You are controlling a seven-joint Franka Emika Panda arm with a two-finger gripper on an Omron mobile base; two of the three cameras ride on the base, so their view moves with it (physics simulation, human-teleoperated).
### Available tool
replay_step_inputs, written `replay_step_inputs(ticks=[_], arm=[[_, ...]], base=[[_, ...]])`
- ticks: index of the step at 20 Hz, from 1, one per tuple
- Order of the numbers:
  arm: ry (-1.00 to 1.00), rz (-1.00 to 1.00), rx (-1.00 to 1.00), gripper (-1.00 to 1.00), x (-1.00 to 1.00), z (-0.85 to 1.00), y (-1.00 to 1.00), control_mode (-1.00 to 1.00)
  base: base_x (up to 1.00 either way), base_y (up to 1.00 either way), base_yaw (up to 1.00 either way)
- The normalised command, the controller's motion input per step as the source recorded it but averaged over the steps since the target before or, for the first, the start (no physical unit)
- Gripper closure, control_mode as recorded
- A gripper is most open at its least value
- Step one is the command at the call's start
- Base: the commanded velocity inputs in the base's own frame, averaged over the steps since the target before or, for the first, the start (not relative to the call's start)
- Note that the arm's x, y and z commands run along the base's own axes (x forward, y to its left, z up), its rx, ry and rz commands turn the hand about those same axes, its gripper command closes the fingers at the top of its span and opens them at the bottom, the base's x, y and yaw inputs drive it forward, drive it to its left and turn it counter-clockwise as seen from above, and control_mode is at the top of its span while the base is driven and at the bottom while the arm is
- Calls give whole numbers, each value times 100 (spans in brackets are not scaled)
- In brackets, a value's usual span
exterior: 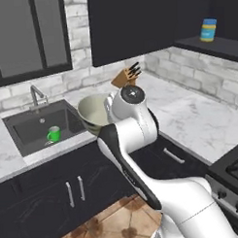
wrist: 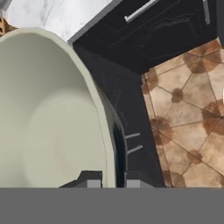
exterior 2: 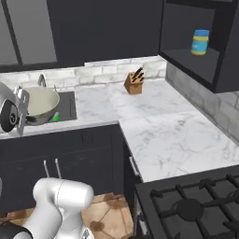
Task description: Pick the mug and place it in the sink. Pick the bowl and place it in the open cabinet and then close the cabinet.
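The small green mug (exterior: 54, 134) stands upright inside the dark sink (exterior: 29, 125), and a sliver of the mug (exterior 2: 55, 117) shows under the bowl in the right base view. The wide beige bowl (exterior: 93, 111) hangs tilted over the counter edge just right of the sink, above the floor and low cabinet fronts. My gripper (wrist: 113, 183) is shut on the rim of the bowl (wrist: 52, 113), one finger inside it and one outside. The open upper cabinet (exterior 2: 186, 58) is at the far right, well away from the bowl (exterior 2: 39, 103).
A blue and yellow jar (exterior 2: 200, 42) stands on the open cabinet's shelf. A knife block (exterior: 125, 77) sits at the back of the marble counter (exterior 2: 158, 126). A gas stove (exterior 2: 196, 205) is at the near right. The faucet (exterior: 37, 94) rises behind the sink.
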Motion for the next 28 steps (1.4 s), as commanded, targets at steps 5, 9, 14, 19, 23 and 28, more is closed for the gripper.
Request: replay_step_inputs(ticks=[5, 9, 14, 19, 23, 28], arm=[[0, 0, 0, 100, 0, 0, 0, 100], [0, 0, 0, 100, 0, 0, 0, 100], [0, 0, 0, 100, 0, 0, 0, 100], [0, 0, 0, 100, 0, 0, 0, 100], [0, 0, 0, 100, 0, 0, 0, 100], [0, 0, 0, 100, 0, 0, 0, 100]], base=[[0, 0, -40], [0, 0, -42], [0, 0, -41], [0, 0, -41], [0, 0, -38], [4, 0, -31]])
